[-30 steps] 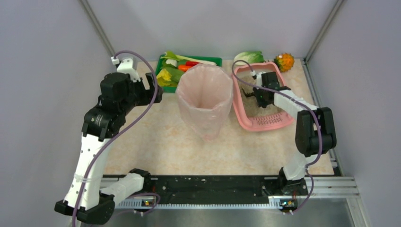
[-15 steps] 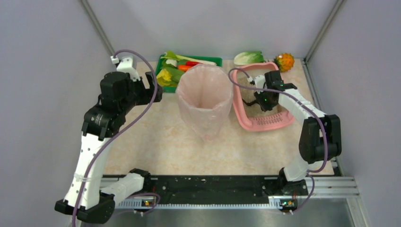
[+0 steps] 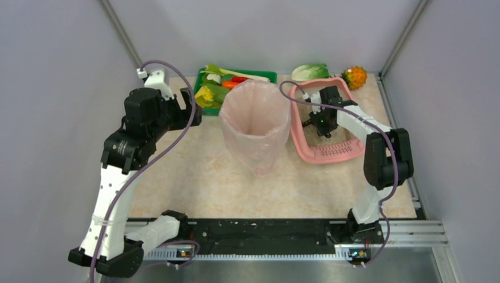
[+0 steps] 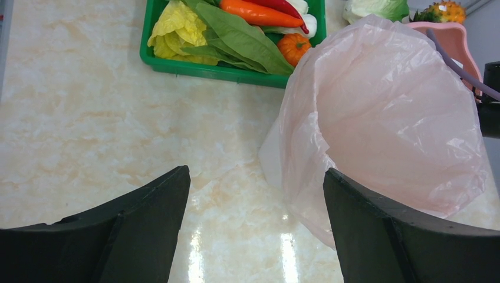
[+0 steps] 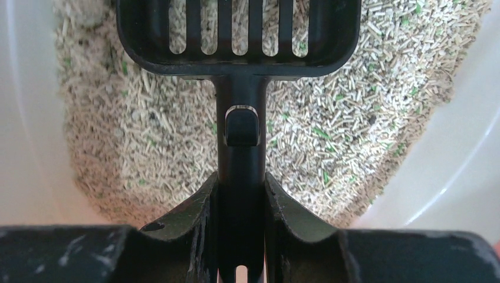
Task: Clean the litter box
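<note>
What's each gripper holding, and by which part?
Right gripper is shut on the scoop, pinching its handle behind the slotted head, over the litter. Left gripper is open and holds nothing.

- Left arm [image 3: 112,194]: stands up from its near-left base, elbow high, wrist turned right toward the middle.
- Left gripper [image 4: 255,194]: fingers spread wide apart, holding nothing.
- Right arm [image 3: 386,156]: stands up from its near-right base, folded at the elbow, forearm reaching far and left.
- Right gripper [image 5: 240,200]: fingers clamped on the handle of a black slotted scoop [image 5: 239,66].

Green vegetable tray [image 3: 267,74] sits behind bag-lined bin [image 3: 259,153], lettuce [image 3: 309,71] nearby.
</note>
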Robot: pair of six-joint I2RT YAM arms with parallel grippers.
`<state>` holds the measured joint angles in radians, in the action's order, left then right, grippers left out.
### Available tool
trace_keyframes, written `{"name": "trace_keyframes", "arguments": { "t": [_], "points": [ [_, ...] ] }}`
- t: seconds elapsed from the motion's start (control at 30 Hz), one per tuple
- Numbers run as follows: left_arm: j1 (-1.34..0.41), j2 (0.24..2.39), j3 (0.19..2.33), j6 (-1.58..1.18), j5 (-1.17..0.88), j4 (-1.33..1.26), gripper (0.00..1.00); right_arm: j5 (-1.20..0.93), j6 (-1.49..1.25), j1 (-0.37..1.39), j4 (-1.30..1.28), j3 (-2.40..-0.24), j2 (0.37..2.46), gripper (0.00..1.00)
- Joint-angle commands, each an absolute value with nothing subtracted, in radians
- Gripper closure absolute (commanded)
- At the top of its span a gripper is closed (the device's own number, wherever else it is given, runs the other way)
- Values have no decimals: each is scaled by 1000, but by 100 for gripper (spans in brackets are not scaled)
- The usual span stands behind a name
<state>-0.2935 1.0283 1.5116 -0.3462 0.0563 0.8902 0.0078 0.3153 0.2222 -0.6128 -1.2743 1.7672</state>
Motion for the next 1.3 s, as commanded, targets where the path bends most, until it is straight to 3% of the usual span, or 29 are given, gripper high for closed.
{"name": "trace_keyframes", "arguments": {
  "t": [0.0, 0.53, 0.73, 1.27],
  "points": [
    [-296, 1035, 1559, -363, 70, 880, 12, 21, 187, 250, -450, -1320, 1820, 100],
    [-296, 1051, 1596, -385, 72, 910, 12, 49, -114, 250, -111, -1232, 1819, 100],
    [-296, 1042, 1598, -401, 71, 913, 12, 152, -203, 258, -12, -1154, 1782, 100],
    [-295, 1064, 1631, -397, 62, 944, 13, 134, 199, 287, -661, -1470, 1738, 100]
  ]
}}
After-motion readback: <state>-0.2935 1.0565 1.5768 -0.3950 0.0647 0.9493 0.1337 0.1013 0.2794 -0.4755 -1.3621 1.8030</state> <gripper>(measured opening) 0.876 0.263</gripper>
